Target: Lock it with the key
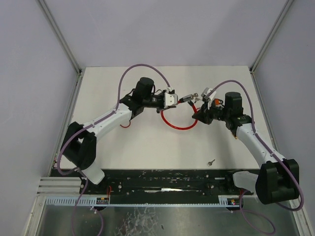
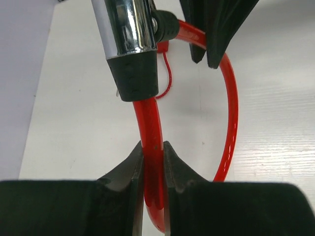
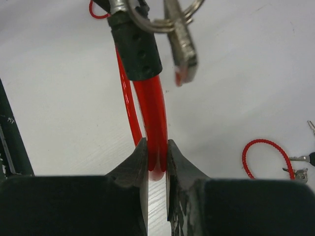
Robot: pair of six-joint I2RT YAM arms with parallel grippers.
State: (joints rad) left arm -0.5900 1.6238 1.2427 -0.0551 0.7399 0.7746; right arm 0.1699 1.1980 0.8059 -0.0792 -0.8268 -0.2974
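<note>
White table point(image 1: 147, 147), centre: left gripper point(image 2: 153, 147) clamps the red cable lock point(image 1: 178, 128) below its chrome barrel point(image 2: 125, 24), right gripper point(image 3: 156, 145) clamps it below the black end. One key point(image 3: 182, 49) dangles from a ring there; I judge the locking turn not yet done. Loose spare key point(image 1: 211, 161) lies by the near edge.

You will find nothing to read here: no text, label, brand, number or sign is legible in any view.
</note>
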